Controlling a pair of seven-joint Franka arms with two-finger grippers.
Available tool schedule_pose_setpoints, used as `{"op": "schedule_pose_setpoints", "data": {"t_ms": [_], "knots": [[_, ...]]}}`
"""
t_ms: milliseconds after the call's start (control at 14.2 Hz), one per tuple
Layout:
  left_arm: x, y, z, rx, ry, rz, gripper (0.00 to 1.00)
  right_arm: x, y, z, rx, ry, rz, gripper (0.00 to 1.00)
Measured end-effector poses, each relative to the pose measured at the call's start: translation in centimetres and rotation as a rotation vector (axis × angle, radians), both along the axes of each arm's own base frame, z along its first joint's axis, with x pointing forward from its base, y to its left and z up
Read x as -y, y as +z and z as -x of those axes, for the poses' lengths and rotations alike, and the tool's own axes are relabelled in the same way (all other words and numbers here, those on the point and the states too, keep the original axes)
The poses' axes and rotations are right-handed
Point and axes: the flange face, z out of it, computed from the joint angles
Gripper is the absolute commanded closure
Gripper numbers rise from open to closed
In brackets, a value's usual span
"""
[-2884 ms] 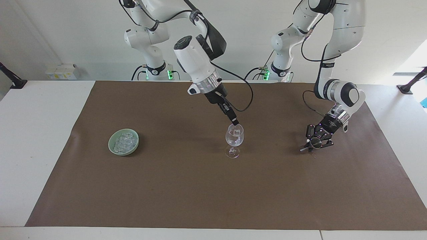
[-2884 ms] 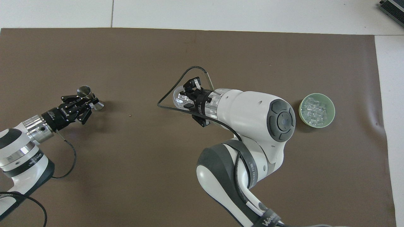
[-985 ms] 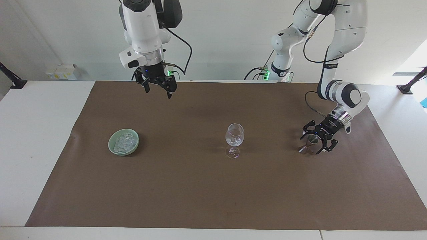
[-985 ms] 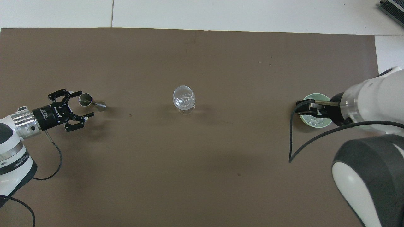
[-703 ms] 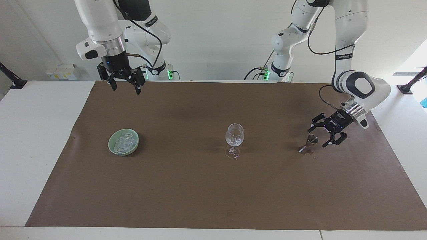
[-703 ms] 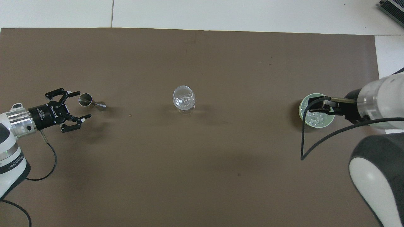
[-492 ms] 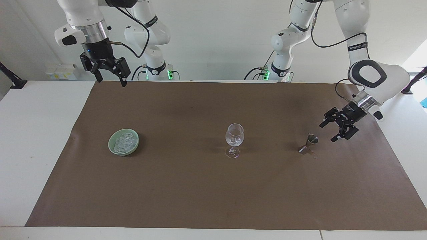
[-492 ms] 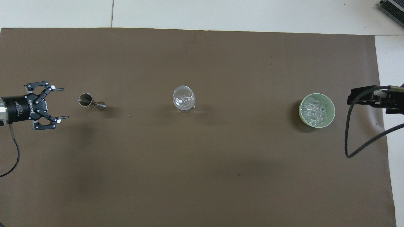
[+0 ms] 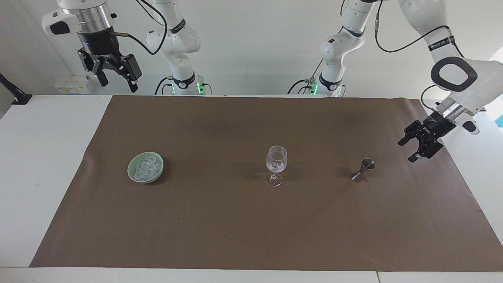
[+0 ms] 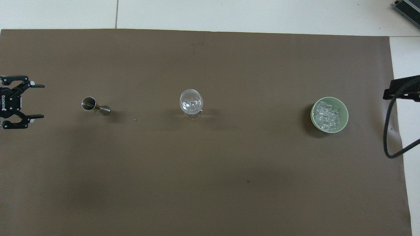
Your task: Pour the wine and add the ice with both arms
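A clear wine glass (image 9: 276,164) (image 10: 191,102) stands mid-mat with clear ice (image 10: 192,105) in its bowl. More ice (image 9: 146,166) (image 10: 328,115) fills a green bowl (image 9: 129,171) (image 10: 311,114) toward the right arm's end. A small metal jigger (image 9: 363,169) (image 10: 93,106) stands toward the left arm's end. My left gripper (image 9: 405,151) (image 10: 41,101) hangs open and empty over the mat's edge, apart from the jigger. My right gripper (image 9: 120,86) is raised, open and empty, above the table's corner by the robots. Wine is out of view.
A brown mat (image 9: 235,228) covers most of the white table (image 9: 39,157). My two white arms with green-lit bases (image 9: 184,84) stand at the robots' edge. A black cable (image 10: 390,137) loops over the mat's edge beside the bowl.
The left gripper has drawn back from the jigger toward its own end of the table. The right gripper has risen and swung from over the wine glass out past the mat's corner.
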Motion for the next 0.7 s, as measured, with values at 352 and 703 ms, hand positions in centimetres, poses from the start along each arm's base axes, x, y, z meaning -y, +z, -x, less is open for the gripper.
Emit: {"op": "schedule_pose_setpoints", "data": {"t_ms": [352, 703], "knots": [[-0.2, 2.5, -0.4, 0.028, -0.15, -0.112, 0.0, 1.4, -0.3, 0.1, -0.018, 0.048, 0.008, 0.0], [1.3, 6.3, -0.2, 0.089, -0.296, -0.195, 0.0, 2.2, -0.4, 0.1, -0.022, 0.083, 0.013, 0.0]]}}
